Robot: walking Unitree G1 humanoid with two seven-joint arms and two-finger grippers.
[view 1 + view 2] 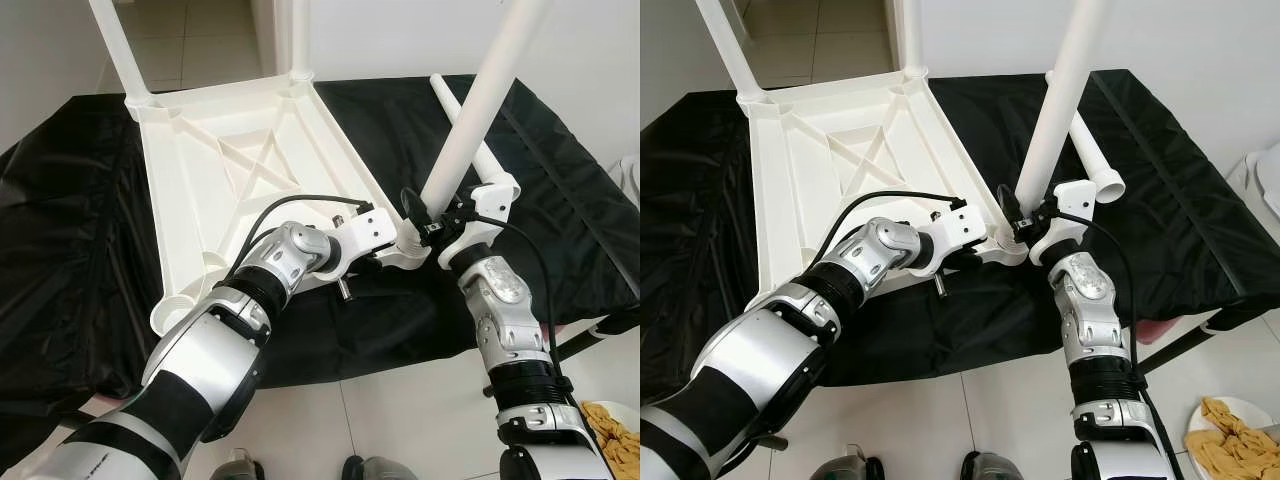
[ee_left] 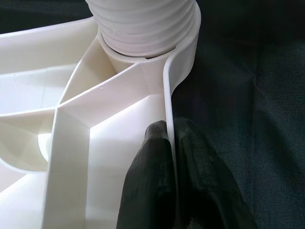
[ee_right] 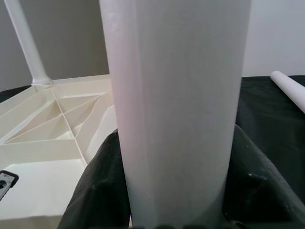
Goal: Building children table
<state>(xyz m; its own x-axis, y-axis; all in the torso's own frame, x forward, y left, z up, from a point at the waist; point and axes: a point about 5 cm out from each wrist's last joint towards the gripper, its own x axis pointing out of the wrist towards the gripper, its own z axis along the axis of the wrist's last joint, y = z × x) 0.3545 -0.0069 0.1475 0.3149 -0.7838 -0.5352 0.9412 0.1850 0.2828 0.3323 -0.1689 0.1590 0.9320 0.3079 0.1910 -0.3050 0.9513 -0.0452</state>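
Observation:
A white plastic tabletop (image 1: 240, 150) lies upside down on a black cloth (image 1: 60, 230). Two white legs (image 1: 115, 45) (image 1: 300, 35) stand in its far corners. A third white leg (image 1: 480, 100) stands tilted in the near right corner socket (image 2: 147, 52), its ribbed end (image 2: 147, 19) seated there. My right gripper (image 1: 440, 225) is shut on this leg low down, with black fingers (image 3: 95, 191) on both sides. My left gripper (image 2: 174, 143) is shut on the tabletop's thin rim (image 2: 167, 95) just beside that socket. Another loose leg (image 1: 1095, 160) lies on the cloth behind the held one.
The cloth covers a low surface whose front edge is near my body, with tiled floor (image 1: 400, 420) below. A white basin with a yellow cloth (image 1: 1230, 440) sits on the floor at the lower right. A white wall is at the back.

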